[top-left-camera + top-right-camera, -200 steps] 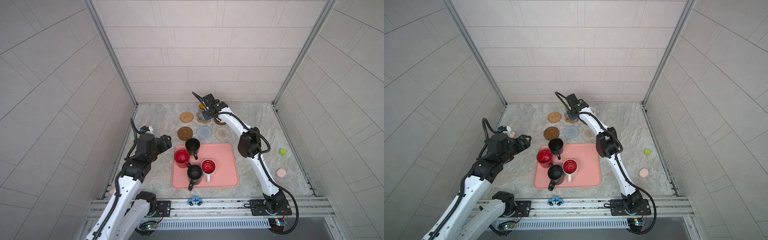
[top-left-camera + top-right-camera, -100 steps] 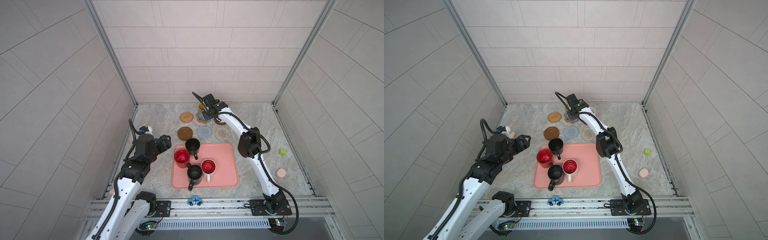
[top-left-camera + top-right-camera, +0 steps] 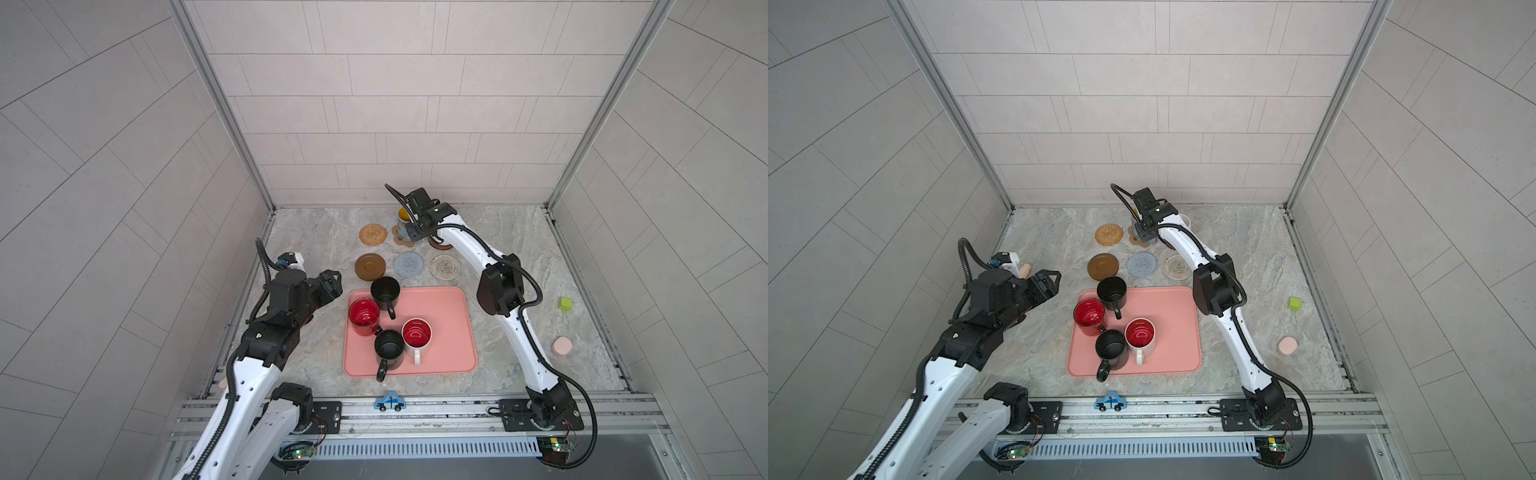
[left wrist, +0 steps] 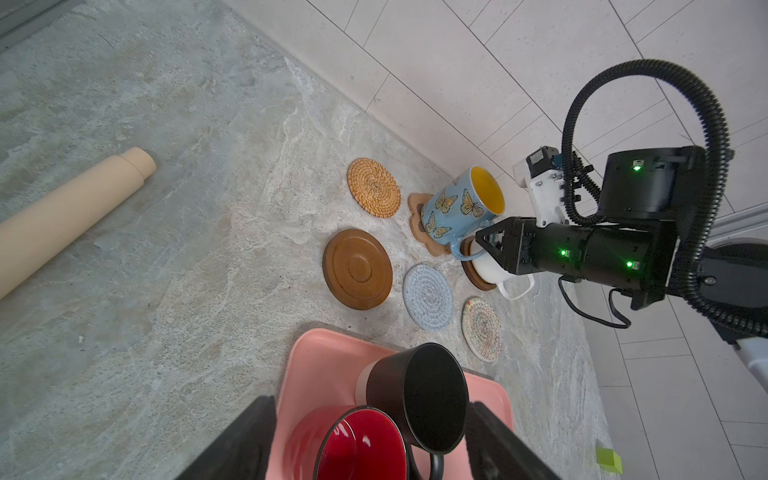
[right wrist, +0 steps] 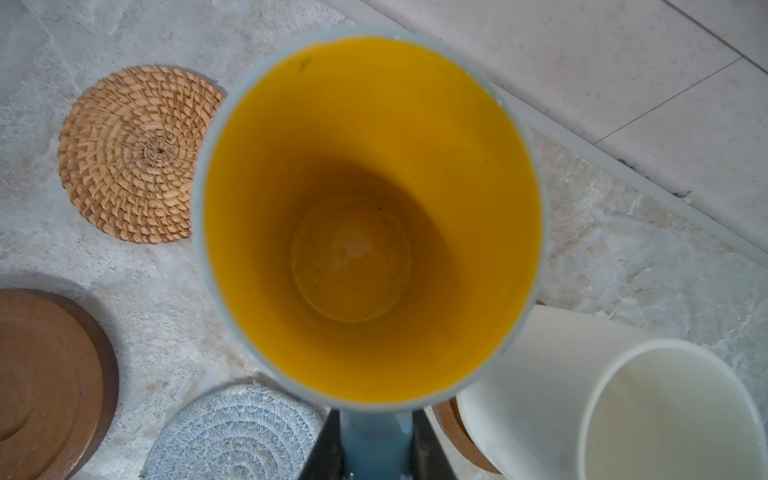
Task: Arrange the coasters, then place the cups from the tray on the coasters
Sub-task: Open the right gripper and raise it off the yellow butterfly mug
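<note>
The right gripper [image 4: 484, 245]: jaws clamped on the handle of the blue butterfly mug [image 4: 457, 208], yellow inside; mug over the tan paw-shaped coaster [image 4: 415, 212] at the back of the marble table top [image 3: 311, 232]; whether its base touches cannot be told. Just beside it, under the right arm: cream-white mug [image 4: 494, 270] standing on a dark brown wooden coaster [image 4: 478, 284]. On the paw's other side: woven rattan coaster [image 3: 372, 235], lying flat. Nearer row, left to right in both top views: second dark brown wooden coaster [image 3: 370, 266]; grey-blue crochet coaster [image 3: 409, 264]; cream crochet coaster [image 3: 445, 266]. Salmon-pink tray [image 3: 451, 328], just in front of that row; four mugs on its left half: black mug [image 3: 385, 291] at the far left corner; red mug [image 3: 363, 316] close beside it; second black mug [image 3: 389, 349] and white mug with red inside [image 3: 416, 334] side by side nearer the front. The left gripper [image 3: 1057, 283]: jaws apart, held above the table just left of the tray, clear of the mugs. Far right, well apart: green cube [image 3: 565, 304]; pink puck [image 3: 562, 345].
</note>
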